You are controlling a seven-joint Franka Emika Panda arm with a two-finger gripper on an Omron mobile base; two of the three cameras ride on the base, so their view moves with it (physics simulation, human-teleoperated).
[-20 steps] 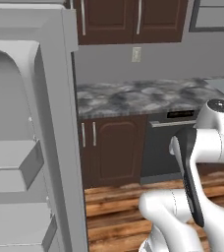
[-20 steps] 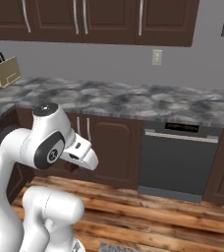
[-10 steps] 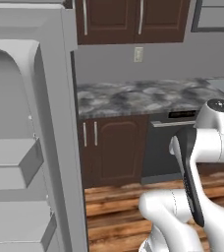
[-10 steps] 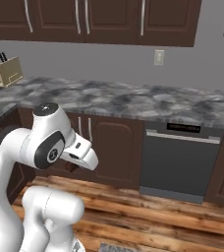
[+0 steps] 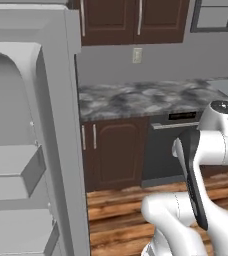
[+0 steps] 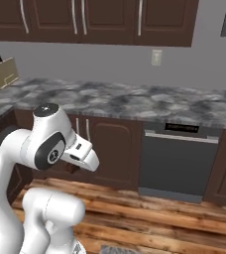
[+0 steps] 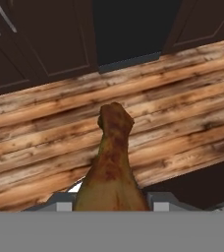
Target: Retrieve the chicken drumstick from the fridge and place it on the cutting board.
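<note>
hand view: drumstick (image 7: 111,162) seemingly tool-gripped

Fridge (image 5: 31,125) fills left side, door open twd me; pale grey inner door bins (image 5: 13,172) stacked low left. Right of fridge: grey marbled counter (image 5: 141,97) running across. Above it dark brown upper cabinets (image 5: 131,20) w/ metal handles, wall outlet (image 5: 136,55) on grey wall. Under counter: brown cabinet door (image 5: 113,152), then dark dishwasher (image 5: 166,150) beside it. Wood plank floor (image 5: 121,210) below. My white arm (image 5: 206,200) rises lower right, elbow joint high, dark strip along link.
</note>
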